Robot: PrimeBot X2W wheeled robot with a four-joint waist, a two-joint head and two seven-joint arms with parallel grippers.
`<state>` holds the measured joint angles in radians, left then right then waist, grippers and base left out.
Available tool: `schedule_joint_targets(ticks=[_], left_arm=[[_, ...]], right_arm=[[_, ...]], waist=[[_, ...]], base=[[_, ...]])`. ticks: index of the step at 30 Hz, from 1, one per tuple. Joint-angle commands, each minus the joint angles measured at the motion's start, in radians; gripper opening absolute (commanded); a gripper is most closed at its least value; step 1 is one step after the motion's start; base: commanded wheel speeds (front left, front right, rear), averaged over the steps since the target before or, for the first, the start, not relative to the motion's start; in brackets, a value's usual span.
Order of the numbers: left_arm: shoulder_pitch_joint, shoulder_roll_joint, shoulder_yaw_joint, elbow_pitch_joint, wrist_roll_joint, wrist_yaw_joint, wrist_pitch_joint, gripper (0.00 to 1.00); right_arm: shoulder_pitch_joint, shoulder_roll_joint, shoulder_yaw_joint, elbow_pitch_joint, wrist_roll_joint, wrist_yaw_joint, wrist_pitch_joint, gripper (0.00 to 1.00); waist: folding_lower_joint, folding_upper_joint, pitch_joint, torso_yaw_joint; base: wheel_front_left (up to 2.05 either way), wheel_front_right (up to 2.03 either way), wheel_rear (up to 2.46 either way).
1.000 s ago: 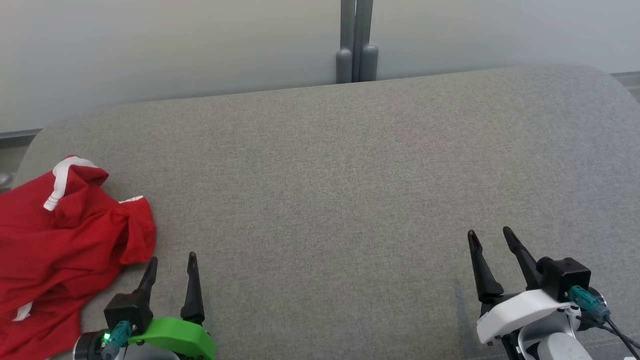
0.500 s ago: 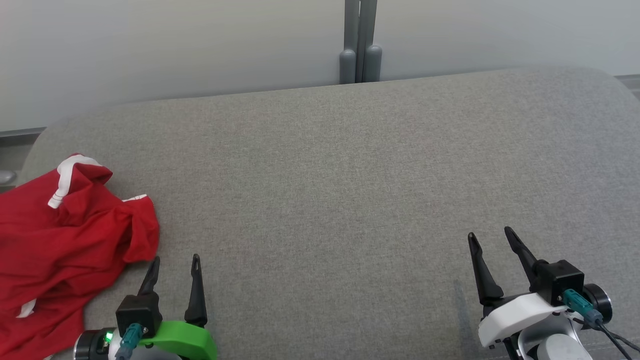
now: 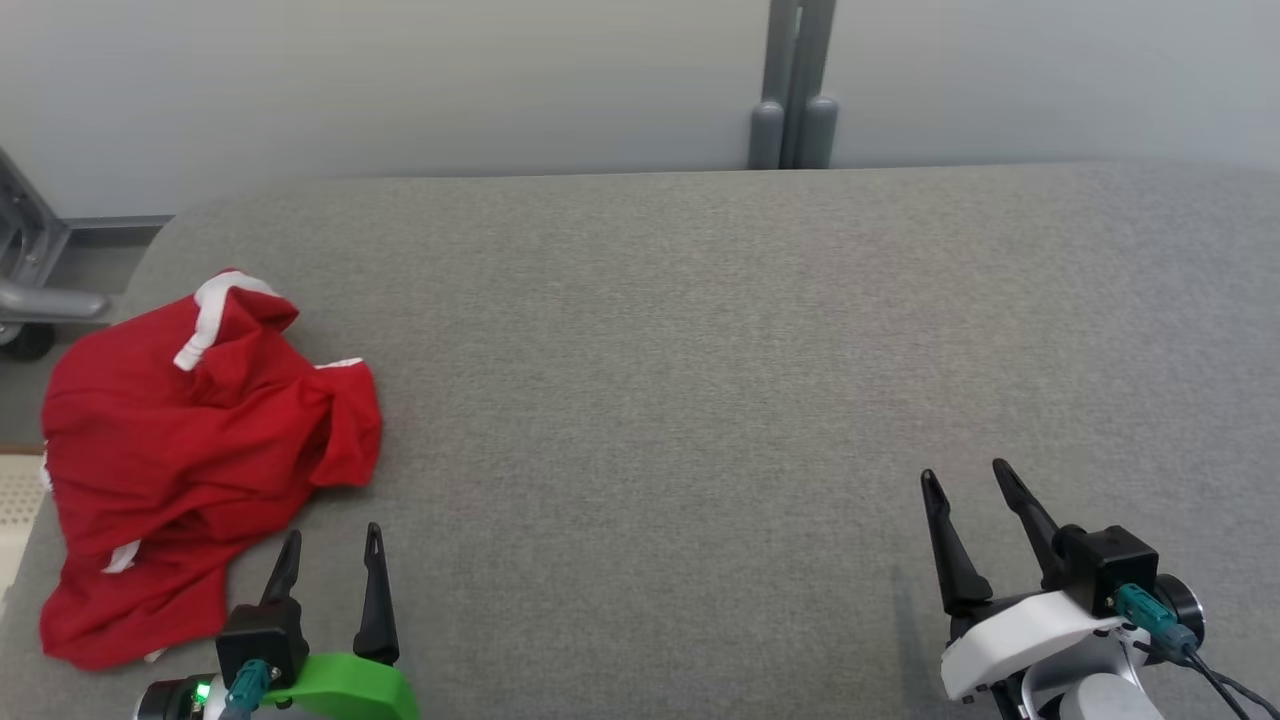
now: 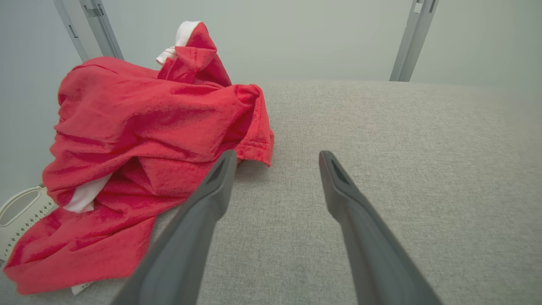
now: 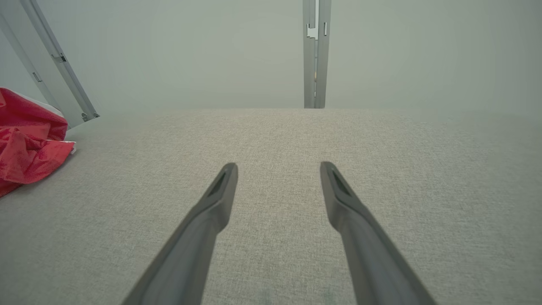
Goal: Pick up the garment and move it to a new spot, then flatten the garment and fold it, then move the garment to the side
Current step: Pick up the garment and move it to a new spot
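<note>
At the far left of the head view a grey metal frame (image 3: 30, 270) stands off the table's (image 3: 650, 350) rounded left edge. It is cut off by the picture's border.

The garment (image 3: 200, 440) lies crumpled at about 9 o'clock in that view, on the table's left end, and its left side reaches that rounded edge. Its long axis runs from roughly 1 o'clock to 7 o'clock. A raised fold with a white band is at the 1 o'clock end and a flatter red flap at the 7 o'clock end. Folds hide its sleeves and neck, so front and back cannot be told apart. In the left wrist view the garment (image 4: 127, 127) bulks up at 10 o'clock. Below it is a pale perforated thing (image 4: 21, 207), too cropped to identify.

The left gripper (image 3: 333, 532) hangs at 7 o'clock in the head view, just beside the garment's near edge, with its jaws spread wide and nothing between them. In its own wrist view the left gripper (image 4: 277, 153) has its left finger overlapping the red hem; I cannot tell whether they touch.

From there the grey cloth runs bare to the right, with the straight far edge at 12 o'clock under a grey post (image 3: 793, 90).

The right gripper (image 3: 965, 470) sits at 5 o'clock, also spread wide and empty, well apart from the garment. In the right wrist view the right gripper (image 5: 278, 164) points at bare cloth, and the garment (image 5: 25, 148) is cropped at 9 o'clock.
</note>
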<state>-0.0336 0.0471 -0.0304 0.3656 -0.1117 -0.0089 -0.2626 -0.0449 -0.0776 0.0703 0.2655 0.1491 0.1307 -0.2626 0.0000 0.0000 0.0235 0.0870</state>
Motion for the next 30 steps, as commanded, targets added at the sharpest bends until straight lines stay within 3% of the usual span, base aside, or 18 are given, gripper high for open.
schedule_joint_targets(ticks=[1, 9, 14, 18, 24, 30], left_arm=[[0.008, 0.006, 0.008, 0.002, 0.001, 0.001, -0.004, 1.00], [0.015, 0.006, 0.031, 0.013, -0.010, -0.004, -0.004, 1.00], [0.007, 0.006, 0.046, 0.018, -0.047, -0.047, -0.004, 1.00], [-0.051, 0.013, 0.052, 0.058, -0.039, -0.089, -0.004, 1.00], [-0.206, 0.071, 0.036, 0.139, -0.045, -0.117, -0.004, 1.00], [-0.420, 0.194, -0.119, 0.255, -0.095, -0.122, -0.002, 1.00]], right_arm=[[0.004, -0.005, 0.011, -0.006, 0.010, 0.000, -0.003, 1.00], [-0.025, -0.025, 0.126, -0.002, 0.057, 0.000, -0.003, 1.00], [-0.048, -0.029, 0.177, 0.025, 0.072, 0.000, -0.003, 1.00], [-0.063, -0.040, 0.205, 0.042, 0.079, 0.000, -0.003, 1.00], [-0.079, -0.062, 0.206, 0.053, 0.085, 0.000, -0.003, 1.00], [-0.091, -0.075, 0.205, 0.061, 0.095, 0.000, -0.003, 1.00]], waist=[[0.0000, 0.0000, 0.006, 0.077], [0.0000, 0.0000, 0.020, 0.258], [0.0000, 0.0000, 0.034, 0.309], [0.0000, 0.0000, 0.053, 0.295], [0.0000, 0.0000, 0.104, 0.228], [0.0000, 0.0000, 0.154, 0.159]], base=[[0.00, 0.00, 0.00], [0.00, 0.00, 0.00], [0.00, 0.00, 0.00], [0.00, 0.00, 0.00], [0.00, 0.00, 0.00], [0.00, 0.00, 0.00]])
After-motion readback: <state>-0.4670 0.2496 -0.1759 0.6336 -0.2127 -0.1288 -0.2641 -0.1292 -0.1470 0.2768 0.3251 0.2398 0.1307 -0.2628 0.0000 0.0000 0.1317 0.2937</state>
